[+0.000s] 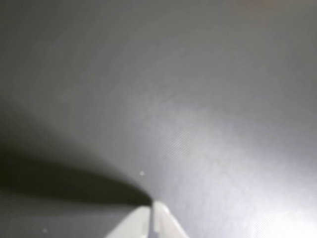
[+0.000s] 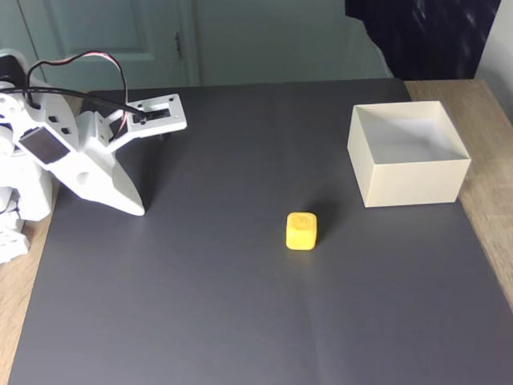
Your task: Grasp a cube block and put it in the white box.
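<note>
Yellow rounded cube block (image 2: 301, 231) rests near thin-walled square white box (image 2: 408, 155).

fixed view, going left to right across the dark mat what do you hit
gripper with its tip down on the mat → cube block → white box

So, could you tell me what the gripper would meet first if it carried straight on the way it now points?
Most likely the dark mat. The gripper points steeply down with its fingers closed, tips at or just above the mat; contact is unclear. The cube block and white box lie off to the right in the fixed view.
</note>
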